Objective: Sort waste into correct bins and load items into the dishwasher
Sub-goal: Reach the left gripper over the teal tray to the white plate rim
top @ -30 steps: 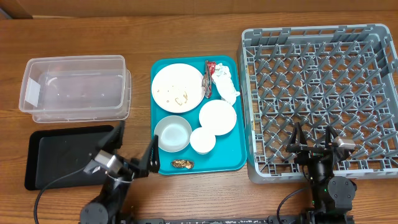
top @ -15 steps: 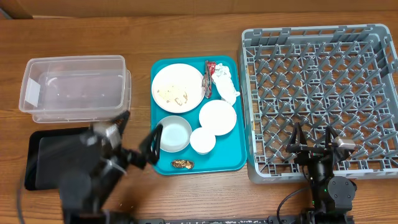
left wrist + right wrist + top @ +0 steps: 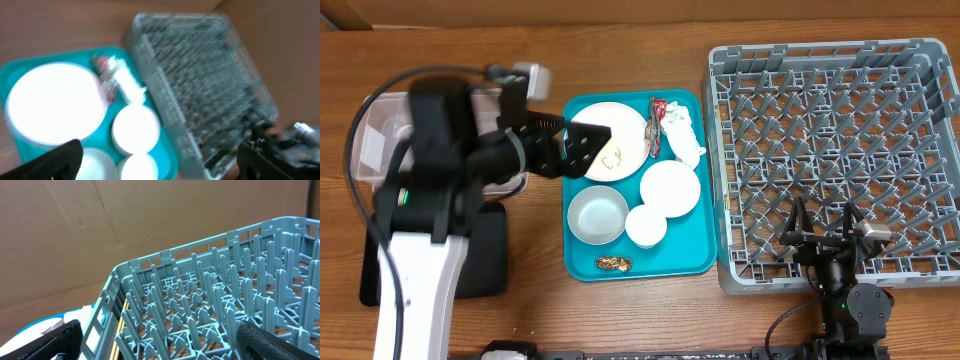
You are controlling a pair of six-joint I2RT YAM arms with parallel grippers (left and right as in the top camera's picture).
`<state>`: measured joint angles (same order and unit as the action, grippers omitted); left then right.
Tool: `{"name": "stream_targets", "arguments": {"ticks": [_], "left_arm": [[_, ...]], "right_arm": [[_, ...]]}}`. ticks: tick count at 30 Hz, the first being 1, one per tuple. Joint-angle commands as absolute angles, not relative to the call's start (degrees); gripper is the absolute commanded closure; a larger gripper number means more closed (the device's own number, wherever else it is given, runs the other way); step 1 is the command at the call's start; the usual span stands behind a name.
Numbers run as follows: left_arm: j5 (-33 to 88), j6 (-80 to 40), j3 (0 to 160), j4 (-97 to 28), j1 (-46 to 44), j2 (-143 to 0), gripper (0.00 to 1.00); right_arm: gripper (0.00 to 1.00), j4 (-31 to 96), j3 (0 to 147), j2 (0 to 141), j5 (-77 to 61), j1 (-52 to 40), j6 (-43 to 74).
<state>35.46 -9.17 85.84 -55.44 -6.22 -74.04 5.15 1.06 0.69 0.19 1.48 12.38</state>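
My left gripper (image 3: pixel 586 143) hangs open above the left part of the white plate (image 3: pixel 628 140), which carries rice grains (image 3: pixel 612 158). The plate (image 3: pixel 52 102) lies on the teal tray (image 3: pixel 690 262) with a white bowl (image 3: pixel 670 188), a grey-white bowl (image 3: pixel 597 215) and a small cup (image 3: pixel 646 225). A crumpled napkin (image 3: pixel 682 135) and a red wrapper (image 3: pixel 658 108) lie at the tray's back, a brown lump (image 3: pixel 613 263) at its front. My right gripper (image 3: pixel 825 228) stands open over the front edge of the grey dish rack (image 3: pixel 840 120), nothing between its fingers.
The clear tub (image 3: pixel 370 150) and the black tray (image 3: pixel 485 255) at the left are partly hidden by my raised left arm. In the left wrist view the image is blurred, with the rack (image 3: pixel 200 85) to the right. The right wrist view shows rack pegs (image 3: pixel 210 305) close ahead.
My left arm has risen from the table's front edge and swung back, its open gripper now above the plate. The right arm has not moved.
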Motion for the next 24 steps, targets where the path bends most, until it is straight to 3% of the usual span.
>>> {"name": "stream_targets", "arguments": {"ticks": [1,3,13,15,17,18,19,24], "left_arm": [[10.02,-7.75,96.71,-63.77,-13.63,-81.58,0.00],[2.81,-7.70,101.06,-66.30,-18.57,-86.61,0.00],[4.75,-7.70,101.08,-63.99,-23.81,-98.17,0.00],[4.21,-7.73,101.08,-64.07,-23.81,-100.53,0.08],[4.25,-7.90,101.08,-64.05,-23.81,-102.80,0.22],[4.25,-8.29,101.08,-63.88,-23.81,-103.88,0.35],[4.27,-8.58,101.08,-63.72,-23.88,-104.73,0.39],[3.01,-8.80,101.08,-63.79,-25.71,-109.78,0.41]], "right_arm": [[0.00,4.82,0.45,0.19,-0.12,1.67,12.14],[0.00,4.82,0.45,0.19,-0.12,1.67,12.14],[0.00,4.82,0.45,0.19,-0.12,1.67,12.14],[0.00,4.82,0.45,0.19,-0.12,1.67,12.14],[0.00,4.82,0.45,0.19,-0.12,1.67,12.14],[0.00,4.82,0.45,0.19,-0.12,1.67,12.14],[0.00,4.82,0.45,0.19,-0.12,1.67,12.14],[0.00,4.82,0.45,0.19,-0.12,1.67,12.14]]}}
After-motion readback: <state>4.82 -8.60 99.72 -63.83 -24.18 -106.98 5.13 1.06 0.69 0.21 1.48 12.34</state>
